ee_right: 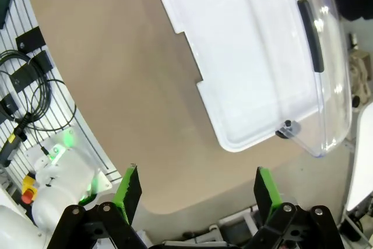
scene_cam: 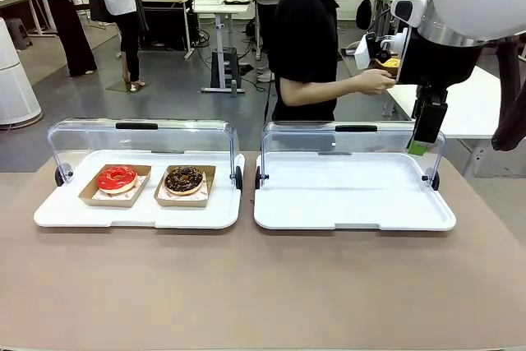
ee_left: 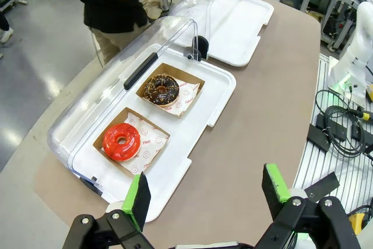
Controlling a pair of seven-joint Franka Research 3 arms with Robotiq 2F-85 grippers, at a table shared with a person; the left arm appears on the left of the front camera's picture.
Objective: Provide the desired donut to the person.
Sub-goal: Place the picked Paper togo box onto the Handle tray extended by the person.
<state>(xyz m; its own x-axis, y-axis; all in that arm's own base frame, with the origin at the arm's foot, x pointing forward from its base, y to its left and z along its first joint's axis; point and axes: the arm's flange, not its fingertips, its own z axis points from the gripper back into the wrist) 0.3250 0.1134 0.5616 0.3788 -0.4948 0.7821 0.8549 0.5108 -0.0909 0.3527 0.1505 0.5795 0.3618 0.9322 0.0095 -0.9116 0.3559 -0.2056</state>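
The person (scene_cam: 304,39) in a black T-shirt stands at the table's far side, turned to picture right, with a hand (scene_cam: 375,80) held out by my right arm. Something yellow (scene_cam: 391,62) shows just above that hand, partly hidden by the arm. My right gripper (scene_cam: 421,144) hangs over the back right corner of the right tray (scene_cam: 353,203); in its wrist view it (ee_right: 197,193) is open with nothing in it. A red-glazed donut (scene_cam: 117,177) (ee_left: 121,141) and a chocolate donut (scene_cam: 184,179) (ee_left: 161,88) sit in cardboard boats on the left tray (scene_cam: 136,215). My left gripper (ee_left: 207,188) is open, high above the table.
Both trays have clear hinged lids (scene_cam: 144,141) (scene_cam: 353,141) standing open at their far edges. The right tray (ee_right: 250,56) holds nothing. Brown tabletop (scene_cam: 263,285) stretches in front of the trays. Cables and my arm's base (ee_left: 349,74) lie off the table's edge.
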